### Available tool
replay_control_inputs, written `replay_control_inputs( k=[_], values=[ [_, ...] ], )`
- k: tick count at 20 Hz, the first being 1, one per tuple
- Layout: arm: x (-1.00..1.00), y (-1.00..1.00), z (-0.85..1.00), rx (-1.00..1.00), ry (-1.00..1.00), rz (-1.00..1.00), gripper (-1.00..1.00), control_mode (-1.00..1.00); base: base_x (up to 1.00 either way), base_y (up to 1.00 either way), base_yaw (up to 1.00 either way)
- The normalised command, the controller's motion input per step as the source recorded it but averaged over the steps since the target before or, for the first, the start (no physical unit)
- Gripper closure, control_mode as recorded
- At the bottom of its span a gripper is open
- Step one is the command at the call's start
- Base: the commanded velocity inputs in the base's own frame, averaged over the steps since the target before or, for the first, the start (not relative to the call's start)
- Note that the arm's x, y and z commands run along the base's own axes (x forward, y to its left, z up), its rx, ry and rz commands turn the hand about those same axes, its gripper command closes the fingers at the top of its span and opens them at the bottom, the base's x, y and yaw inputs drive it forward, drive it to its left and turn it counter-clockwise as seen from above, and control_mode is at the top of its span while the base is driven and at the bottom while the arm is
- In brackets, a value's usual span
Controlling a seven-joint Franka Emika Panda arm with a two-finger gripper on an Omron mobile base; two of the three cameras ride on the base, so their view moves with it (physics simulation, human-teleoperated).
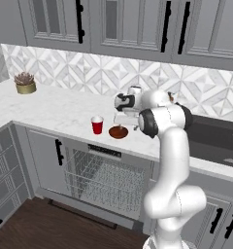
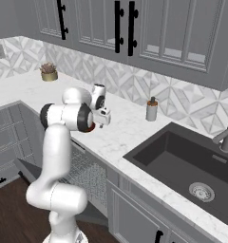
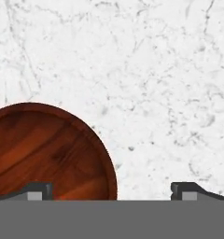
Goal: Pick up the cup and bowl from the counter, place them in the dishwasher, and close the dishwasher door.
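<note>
Low in the hand view's left, the bowl (image 3: pixel 46 151) lies on the tabletop (image 3: pixel 156 70); the claw (image 3: pixel 113 190), wide open and empty, sits off-centre, so closing could clip its rim.

Cup (image 1: pixel 97 125) and bowl (image 1: pixel 118 132) are set side by side near the front edge of the table (image 1: pixel 55 109), cup to the left, directly above the dishwasher (image 1: pixel 106 180). A potted plant (image 1: pixel 25 83) is placed far left by the wall; a soap dispenser (image 2: pixel 151 109) to the left of the sink (image 2: pixel 192 166), at right.
</note>
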Motion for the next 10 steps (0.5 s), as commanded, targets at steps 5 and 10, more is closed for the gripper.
replay_control_inputs(
  k=[5,10],
  values=[
    [0.02,0.14,-0.53,0.0,0.04,0.0,-1.0,-1.0,0.0,0.0,0.0],
    [0.0,0.04,-0.26,0.0,0.0,0.0,-1.0,-1.0,0.0,0.0,0.0]
  ],
)
